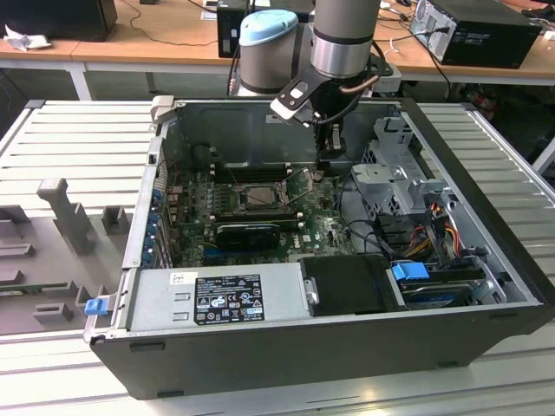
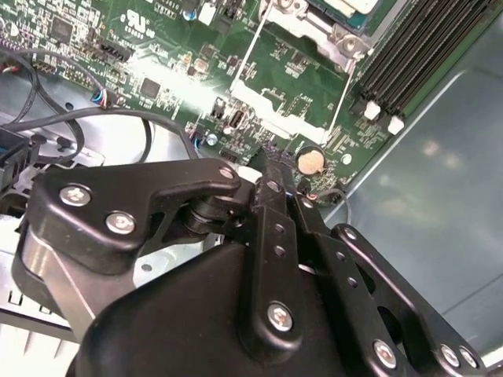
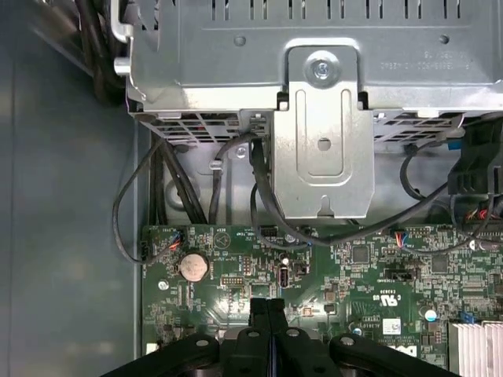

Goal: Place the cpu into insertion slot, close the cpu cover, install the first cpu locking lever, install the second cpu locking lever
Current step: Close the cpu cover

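The insertion slot (image 1: 257, 198) is a dark square in the middle of the green motherboard. The metal cpu cover (image 1: 257, 185) frames it and looks to lie flat on it; a corner of the cover (image 2: 326, 31) is seen in the second wrist view. Whether the cpu lies inside I cannot tell. Two thin wire locking levers (image 2: 250, 49) (image 2: 338, 106) stick out from the slot's side toward my gripper. My gripper (image 1: 327, 165) hangs over the board's far corner, toward the exterior view's right of the slot. Its fingers (image 3: 267, 308) are shut with nothing between them.
A round coin cell (image 3: 193, 267) sits on the board just beyond the fingertips. A metal drive cage (image 3: 322, 133) with loose black cables (image 3: 259, 196) stands close by. The case wall (image 1: 260, 130) is behind the arm. A black ribbed card (image 1: 250, 234) and power supply (image 1: 221, 299) lie nearer the camera.
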Robot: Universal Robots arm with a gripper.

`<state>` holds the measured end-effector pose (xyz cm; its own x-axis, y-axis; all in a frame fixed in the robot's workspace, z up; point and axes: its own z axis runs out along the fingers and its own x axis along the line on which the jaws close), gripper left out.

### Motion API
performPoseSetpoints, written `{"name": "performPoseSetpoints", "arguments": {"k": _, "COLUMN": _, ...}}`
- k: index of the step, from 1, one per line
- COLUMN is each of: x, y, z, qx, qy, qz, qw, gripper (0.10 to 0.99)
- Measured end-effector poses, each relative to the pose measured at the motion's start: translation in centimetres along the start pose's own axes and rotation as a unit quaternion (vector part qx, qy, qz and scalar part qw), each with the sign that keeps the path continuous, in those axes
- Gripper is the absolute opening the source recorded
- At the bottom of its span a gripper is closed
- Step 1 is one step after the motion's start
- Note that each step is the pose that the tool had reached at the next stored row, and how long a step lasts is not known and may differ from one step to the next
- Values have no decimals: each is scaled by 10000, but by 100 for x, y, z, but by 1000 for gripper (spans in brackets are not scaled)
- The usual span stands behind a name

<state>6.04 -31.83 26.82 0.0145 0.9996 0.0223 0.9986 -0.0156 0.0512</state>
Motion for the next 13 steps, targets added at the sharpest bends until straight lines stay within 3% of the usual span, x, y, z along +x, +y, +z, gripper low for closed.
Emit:
{"name": "performPoseSetpoints", "arguments": {"k": 6, "x": 0, "y": 58, "z": 14, "qx": 0, "qy": 0, "qz": 0, "qw": 10000, "gripper": 106}}
{"name": "performPoseSetpoints", "arguments": {"k": 13, "x": -8, "y": 55, "z": 159, "qx": 19, "qy": -1, "qz": -1, "qw": 10000, "gripper": 106}}
